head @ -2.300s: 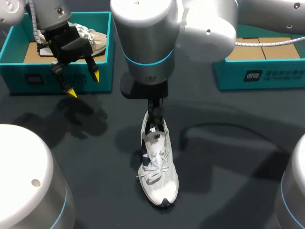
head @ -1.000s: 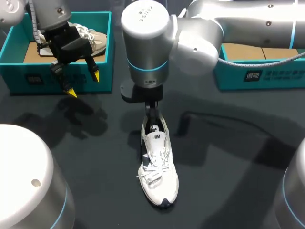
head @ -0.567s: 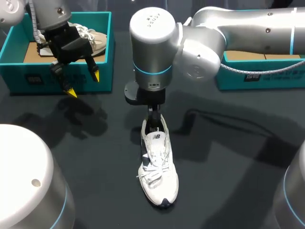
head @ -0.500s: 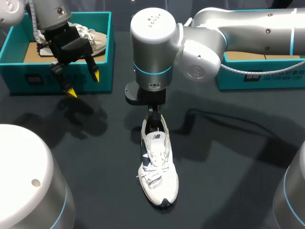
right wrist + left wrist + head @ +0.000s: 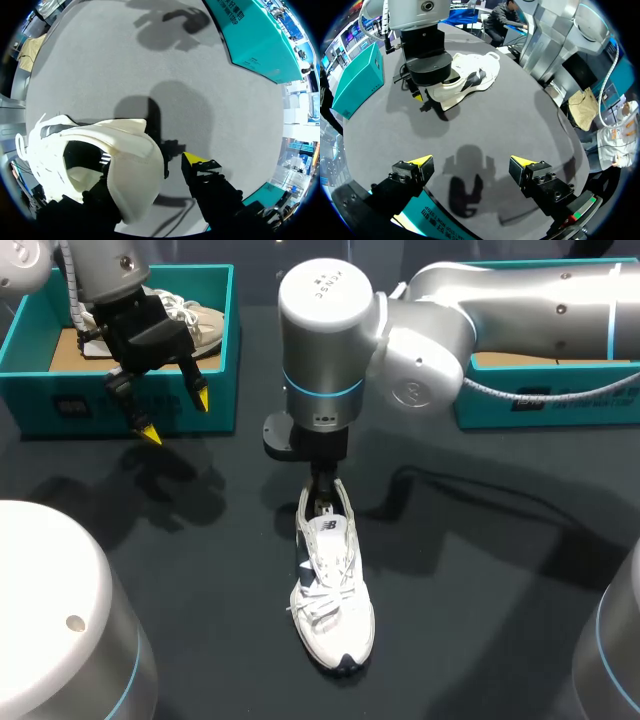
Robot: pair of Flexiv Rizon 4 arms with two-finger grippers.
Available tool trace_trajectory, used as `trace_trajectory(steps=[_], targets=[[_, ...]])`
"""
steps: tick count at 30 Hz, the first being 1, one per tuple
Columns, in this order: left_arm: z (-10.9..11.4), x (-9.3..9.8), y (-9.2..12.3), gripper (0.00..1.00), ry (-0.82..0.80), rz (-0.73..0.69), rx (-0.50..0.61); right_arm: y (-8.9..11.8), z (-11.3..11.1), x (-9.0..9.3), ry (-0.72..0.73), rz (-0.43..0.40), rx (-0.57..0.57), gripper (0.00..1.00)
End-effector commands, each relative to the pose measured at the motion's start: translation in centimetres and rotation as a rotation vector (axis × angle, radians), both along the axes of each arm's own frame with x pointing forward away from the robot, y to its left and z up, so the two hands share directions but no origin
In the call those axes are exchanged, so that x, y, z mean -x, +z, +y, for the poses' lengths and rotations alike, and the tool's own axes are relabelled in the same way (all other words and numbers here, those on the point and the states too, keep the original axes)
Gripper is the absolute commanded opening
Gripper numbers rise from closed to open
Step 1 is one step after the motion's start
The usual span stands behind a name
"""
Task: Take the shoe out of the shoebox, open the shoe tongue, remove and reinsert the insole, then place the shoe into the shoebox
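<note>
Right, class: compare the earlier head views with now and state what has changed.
The right arm's grey wrist joint shifted toward the view's right; the right gripper stayed at the heel of the white lace-up sneaker. Nothing was gripped or released. Sneaker, left gripper and teal cardboard shoebox did not move.

Shoe (image 5: 333,595) white, white laces, dark toe patch. Left shoebox (image 5: 30,390) teal, brown inside. Table (image 5: 480,570) dark grey. Left gripper (image 5: 176,416) black, yellow tips.

L arm (image 5: 100,270) raised, jaws wide; R arm (image 5: 330,330) low mid-table, jaws apart.
</note>
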State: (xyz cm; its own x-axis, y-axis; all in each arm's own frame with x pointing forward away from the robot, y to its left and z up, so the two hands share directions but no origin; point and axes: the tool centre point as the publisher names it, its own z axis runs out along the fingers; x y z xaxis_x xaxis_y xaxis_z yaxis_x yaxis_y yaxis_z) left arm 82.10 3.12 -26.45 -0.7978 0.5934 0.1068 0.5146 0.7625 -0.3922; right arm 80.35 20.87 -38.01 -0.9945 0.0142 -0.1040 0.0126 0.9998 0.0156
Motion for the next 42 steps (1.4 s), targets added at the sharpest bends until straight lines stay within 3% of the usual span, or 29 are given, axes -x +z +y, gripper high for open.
trace_trajectory(steps=[1, 2, 5, 14, 23, 36, 42], targets=[[0.0, 0.0, 0.0, 1.0, -0.001, -0.001, -0.002, -0.3, 0.3, -0.1, -0.003, 0.006, 0.0, 0.39], [0.0, 0.0, 0.0, 1.0, -0.001, -0.001, -0.002, -0.4, 0.3, 0.0, -0.005, 0.007, 0.0, 0.33], [0.0, 0.0, 0.0, 1.0, -0.001, -0.001, -0.002, -0.3, 0.4, 0.1, -0.01, 0.008, -0.002, 0.01], [0.0, 0.0, 0.0, 1.0, -0.001, -0.001, -0.002, 0.8, 0.4, 0.6, -0.015, 0.003, 0.003, 0.0], [0.0, 0.0, 0.0, 1.0, -0.001, -0.001, -0.002, 5.4, -1.2, 0.9, -0.013, 0.006, 0.027, 0.0], [0.0, 0.0, 0.0, 1.0, -0.001, -0.001, -0.002, 14.4, -5.3, 0.3, 0.02, -0.06, 0.058, 0.0], [0.0, 0.0, 0.0, 1.0, -0.001, -0.001, -0.002, 14.8, -5.4, 0.3, 0.019, -0.062, 0.06, 0.0]])
